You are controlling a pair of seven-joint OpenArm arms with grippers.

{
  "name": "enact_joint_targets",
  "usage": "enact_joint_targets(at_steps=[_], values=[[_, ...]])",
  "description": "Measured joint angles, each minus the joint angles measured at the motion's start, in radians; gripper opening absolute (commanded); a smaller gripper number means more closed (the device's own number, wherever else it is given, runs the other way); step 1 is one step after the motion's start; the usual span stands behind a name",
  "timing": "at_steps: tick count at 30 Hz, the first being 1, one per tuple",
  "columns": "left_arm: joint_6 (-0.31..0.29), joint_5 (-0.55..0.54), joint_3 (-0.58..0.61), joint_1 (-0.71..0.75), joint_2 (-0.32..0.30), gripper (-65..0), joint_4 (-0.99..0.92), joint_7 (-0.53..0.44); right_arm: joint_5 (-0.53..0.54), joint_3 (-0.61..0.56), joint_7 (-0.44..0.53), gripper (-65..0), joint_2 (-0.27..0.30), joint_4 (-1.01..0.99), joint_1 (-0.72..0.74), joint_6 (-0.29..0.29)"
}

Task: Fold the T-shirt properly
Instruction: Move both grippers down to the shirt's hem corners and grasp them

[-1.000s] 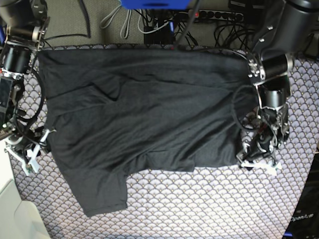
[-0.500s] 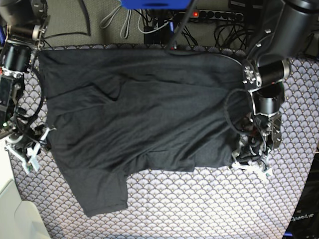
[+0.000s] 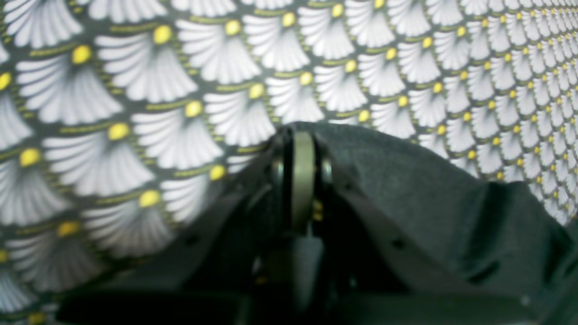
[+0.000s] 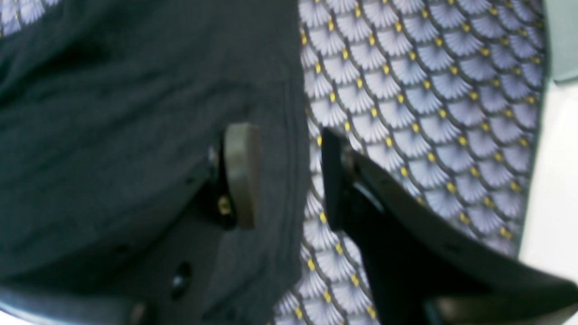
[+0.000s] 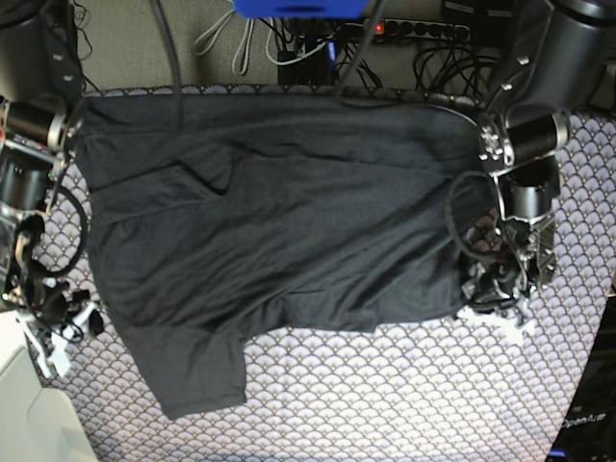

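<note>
The dark charcoal T-shirt lies spread across the scallop-print tablecloth, one sleeve pointing toward the front edge. At the shirt's lower right corner my left gripper is down. In the left wrist view its jaws are pressed together, with bunched shirt fabric at the tip. My right gripper sits at the shirt's left edge. In the right wrist view it stands open astride the hem. One pad is over the fabric and the other finger is over the cloth.
Cables and a power strip lie beyond the table's far edge. A white surface borders the front left corner, and a dark box the front right. Bare tablecloth stretches along the front.
My left gripper has closed at the shirt's lower right corner. The right arm has slid toward the front edge along the shirt's left side, its jaws unchanged.
</note>
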Motion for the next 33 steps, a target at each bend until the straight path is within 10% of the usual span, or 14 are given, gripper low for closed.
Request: enact_joint_targets(at_steps=[17, 25, 33], values=[[0.008, 0.021, 0.004, -0.048, -0.066, -64.5, 0.138, 0.124, -0.002, -0.120, 0.246, -37.3, 0.027, -0.284, 0.026, 0.000], [0.005, 0.018, 0.005, -0.099, -0.082, -64.5, 0.139, 0.192, -0.001, -0.137, 0.343, -37.3, 0.037, -0.354, 0.025, -0.087], [0.002, 0.006, 0.193, -0.136, -0.124, -64.5, 0.140, 0.190, -0.001, -0.137, 0.381, -37.3, 0.037, -0.354, 0.027, -0.088]])
